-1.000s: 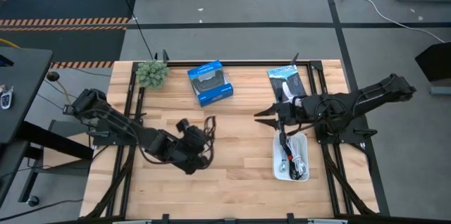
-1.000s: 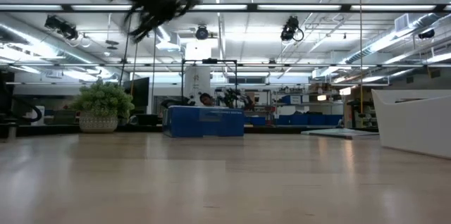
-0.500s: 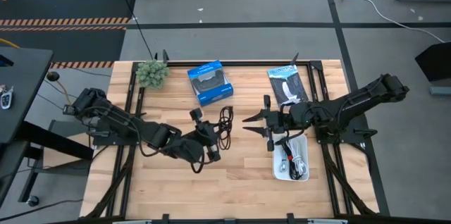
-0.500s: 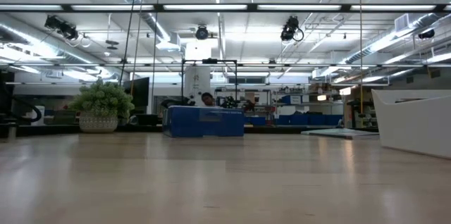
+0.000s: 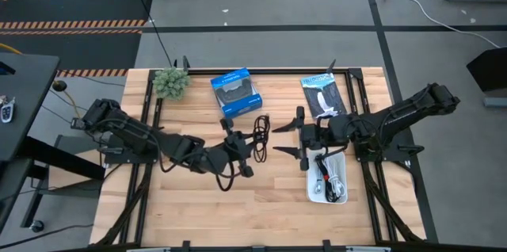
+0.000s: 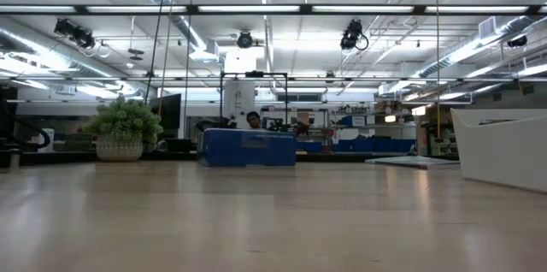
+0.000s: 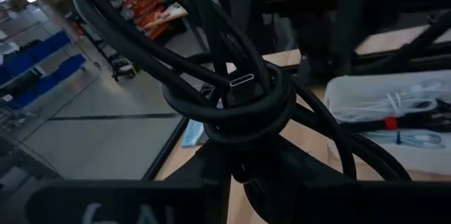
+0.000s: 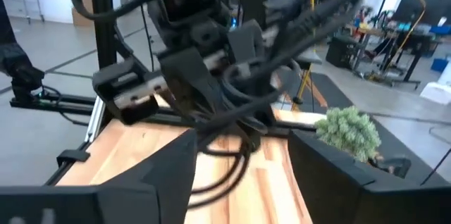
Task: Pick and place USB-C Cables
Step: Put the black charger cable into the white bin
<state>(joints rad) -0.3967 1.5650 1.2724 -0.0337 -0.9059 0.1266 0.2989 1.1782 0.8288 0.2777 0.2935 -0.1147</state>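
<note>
Wooden table (image 5: 261, 204) carries both arms, a white tray (image 5: 336, 159) on the right side, a blue box (image 5: 236, 93) and a small plant (image 5: 170, 82) along the far edge, and a black-and-white packet (image 5: 323, 93) near the right arm's base. Both arms reach toward table centre and meet nose to nose, an arrangement that reads as a hand-over so the cable can travel to the tray side. Left gripper (image 5: 247, 147) is clamped shut on the dark cable (image 5: 260, 131), holding it raised above the boards; low view shows only a loop of it at the top edge, well clear of the surface. Right gripper (image 5: 287, 139) faces it with fingers spread wide, the cable just beyond its tips, nothing held. Judgement: the spread is readiness to take the bundle. Tray already contains other cables, white (image 7: 394, 102) and one with a red tie (image 7: 390, 122), so it looks like the drop point. Dark cable is thick, glossy black, wound in several loops knotted around themselves, with a metal USB-C plug (image 7: 244, 79) protruding at the knot. Loose loops dangle and may snag the fingers.
</note>
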